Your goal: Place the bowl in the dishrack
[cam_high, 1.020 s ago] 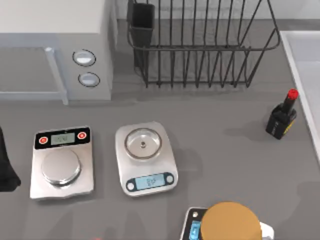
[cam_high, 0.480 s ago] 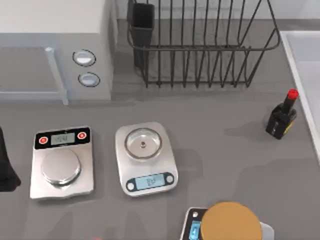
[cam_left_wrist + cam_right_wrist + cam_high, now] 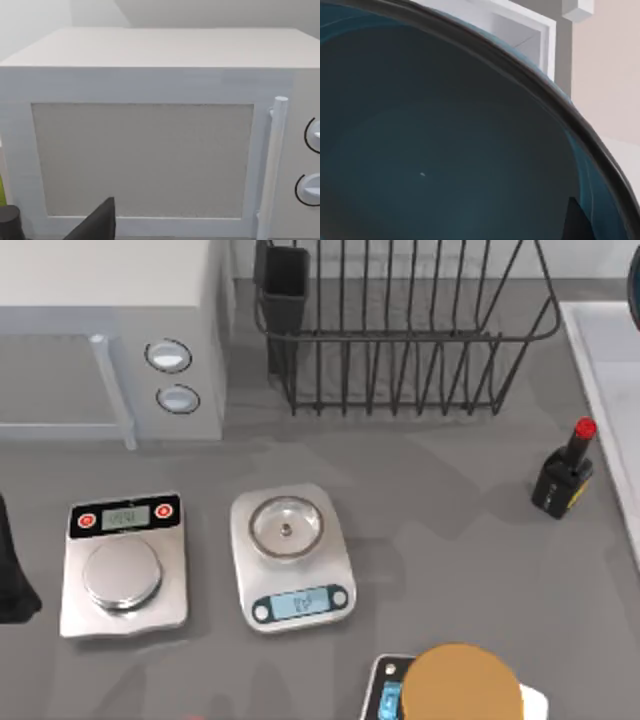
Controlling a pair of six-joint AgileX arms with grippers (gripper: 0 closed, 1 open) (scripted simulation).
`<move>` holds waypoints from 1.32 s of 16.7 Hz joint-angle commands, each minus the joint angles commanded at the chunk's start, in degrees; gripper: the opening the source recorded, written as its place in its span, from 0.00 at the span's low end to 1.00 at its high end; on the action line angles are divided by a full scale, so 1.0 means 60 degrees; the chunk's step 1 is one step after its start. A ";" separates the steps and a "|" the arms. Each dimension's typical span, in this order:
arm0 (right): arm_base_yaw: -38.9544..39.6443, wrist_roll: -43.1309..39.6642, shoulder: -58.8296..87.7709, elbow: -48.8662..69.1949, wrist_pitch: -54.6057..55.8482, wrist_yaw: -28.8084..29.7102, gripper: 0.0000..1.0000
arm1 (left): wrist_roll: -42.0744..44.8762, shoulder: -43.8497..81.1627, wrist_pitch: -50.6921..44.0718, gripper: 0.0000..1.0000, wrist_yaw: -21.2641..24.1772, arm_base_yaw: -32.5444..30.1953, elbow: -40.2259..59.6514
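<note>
Close before the right wrist camera, the bowl [image 3: 435, 150] looms.

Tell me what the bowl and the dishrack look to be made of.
The bowl, close up in the right wrist view, looks like glazed ceramic: smooth teal inside with soft sheen and a dark rim. The dishrack looks like thin black coated metal wire with evenly spaced upright bars; its utensil cup looks like matte black plastic, though that is less sure.

bowl [image 3: 636, 288] edge newly at top view's right, beside dishrack [image 3: 400, 335]
</note>
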 joint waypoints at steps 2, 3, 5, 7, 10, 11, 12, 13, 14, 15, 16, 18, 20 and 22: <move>0.1730 0.0815 -0.0170 -0.0382 0.1490 0.0960 0.00 | 0.0000 0.0000 0.0000 1.00 0.0000 0.0000 0.0000; 0.2574 0.1193 -0.0267 -0.0576 0.2250 0.1446 0.00 | 0.0000 0.0000 0.0000 1.00 0.0000 0.0000 0.0000; 0.4201 0.1864 -0.0492 -0.0951 0.3770 0.2421 0.00 | 0.0000 0.0000 0.0000 1.00 0.0000 0.0000 0.0000; 0.5687 0.2394 -0.0759 -0.1281 0.5229 0.3371 0.00 | 0.0000 0.0000 0.0000 1.00 0.0000 0.0000 0.0000; 0.7473 0.2900 -0.1191 -0.1653 0.7087 0.4647 0.00 | 0.0000 0.0000 0.0000 1.00 0.0000 0.0000 0.0000; 0.7919 0.2997 -0.1327 -0.1745 0.7570 0.5000 0.00 | 0.0000 0.0000 0.0000 1.00 0.0000 0.0000 0.0000; 0.8281 0.3065 -0.1452 -0.1822 0.7968 0.5303 0.00 | 0.0000 0.0000 0.0000 1.00 0.0000 0.0000 0.0000; 0.8555 0.3109 -0.1560 -0.1884 0.8274 0.5545 0.00 | 0.0000 0.0000 0.0000 1.00 0.0000 0.0000 0.0000; 0.8738 0.3133 -0.1642 -0.1930 0.8483 0.5716 0.00 | 0.0000 0.0000 0.0000 1.00 0.0000 0.0000 0.0000; 0.8831 0.3143 -0.1688 -0.1954 0.8594 0.5808 0.00 | 0.0000 0.0000 0.0000 1.00 0.0000 0.0000 0.0000; 0.8845 0.3144 -0.1695 -0.1958 0.8611 0.5822 0.00 | 0.0000 0.0000 0.0000 1.00 0.0000 0.0000 0.0000; 0.8845 0.3144 -0.1695 -0.1958 0.8611 0.5822 0.00 | 0.0000 0.0000 0.0000 1.00 0.0000 0.0000 0.0000; 0.8810 0.3157 -0.1658 -0.1927 0.8588 0.5784 0.00 | 0.0000 0.0000 0.0000 1.00 0.0000 0.0000 0.0000; 0.8726 0.3151 -0.1517 -0.1934 0.8723 0.5708 0.00 | 0.0000 0.0000 0.0000 1.00 0.0000 0.0000 0.0000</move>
